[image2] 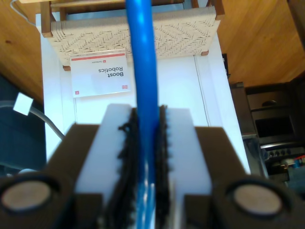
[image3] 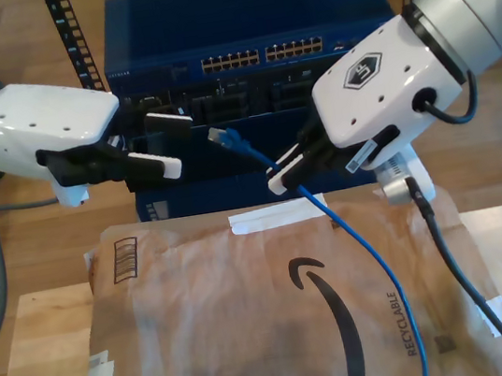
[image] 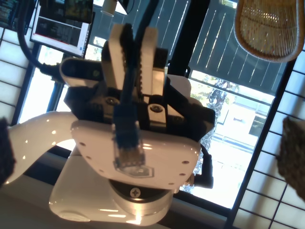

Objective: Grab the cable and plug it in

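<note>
The cable (image3: 376, 264), a thin bright blue network lead, is pinched between the toothed white fingers of my second gripper (image3: 280, 180), right of centre in the exterior view. From the grip, a short length rises toward the middle of that view and ends in a small translucent blue plug (image3: 217, 136), held in the air in front of the dark blue network switch (image3: 254, 17) and its rows of ports (image3: 260, 55). The rest of the cable runs down across the brown paper mailer bag (image3: 235, 332) to the exterior view's lower edge.

In the second wrist view, my second gripper (image2: 146, 119) has its fingers pressed tight on the cable (image2: 143, 57). The first wrist view faces my second gripper (image: 131, 36) head-on, with the plug (image: 127, 152) pointing toward the camera.

My first gripper (image3: 184, 143) hangs in the exterior view's left half, jaws spread wide and holding nothing, near the plug but apart from it.
</note>
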`<control>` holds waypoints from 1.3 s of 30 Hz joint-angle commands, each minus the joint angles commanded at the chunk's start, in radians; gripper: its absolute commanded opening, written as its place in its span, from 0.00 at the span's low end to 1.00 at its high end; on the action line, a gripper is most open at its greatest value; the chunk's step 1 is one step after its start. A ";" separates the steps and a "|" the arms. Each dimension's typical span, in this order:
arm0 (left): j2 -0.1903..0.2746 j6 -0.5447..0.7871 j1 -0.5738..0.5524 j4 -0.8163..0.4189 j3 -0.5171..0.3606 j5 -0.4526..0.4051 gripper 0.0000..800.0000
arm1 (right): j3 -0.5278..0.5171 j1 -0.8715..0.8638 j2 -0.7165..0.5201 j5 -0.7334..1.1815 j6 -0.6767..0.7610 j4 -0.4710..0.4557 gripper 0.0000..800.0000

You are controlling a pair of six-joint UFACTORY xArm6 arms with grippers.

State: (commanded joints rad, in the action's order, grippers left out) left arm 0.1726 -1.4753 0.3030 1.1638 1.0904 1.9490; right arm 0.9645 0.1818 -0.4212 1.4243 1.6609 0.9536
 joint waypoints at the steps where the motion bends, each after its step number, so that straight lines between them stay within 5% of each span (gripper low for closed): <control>1: -0.002 0.002 -0.002 0.000 0.002 -0.002 0.94 | 0.002 0.002 0.002 -0.002 0.000 0.000 0.00; 14: 0.000 -0.021 -0.034 -0.006 0.026 0.009 0.85 | 0.021 0.008 0.043 -0.006 -0.002 0.000 0.00; 19: 0.000 -0.066 -0.034 -0.005 0.026 0.038 0.72 | 0.023 0.009 0.048 -0.006 -0.002 0.000 0.00; 24: 0.005 -0.060 -0.037 -0.008 0.025 0.023 0.47 | 0.031 0.009 0.074 -0.008 -0.002 0.000 0.00; 39: 0.005 -0.063 -0.038 -0.064 0.021 -0.029 0.46 | 0.031 0.017 0.081 -0.008 -0.002 0.000 0.00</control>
State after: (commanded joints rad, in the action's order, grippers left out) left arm 0.1772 -1.5382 0.2647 1.0994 1.1118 1.9199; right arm 0.9952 0.1987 -0.3399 1.4166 1.6594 0.9536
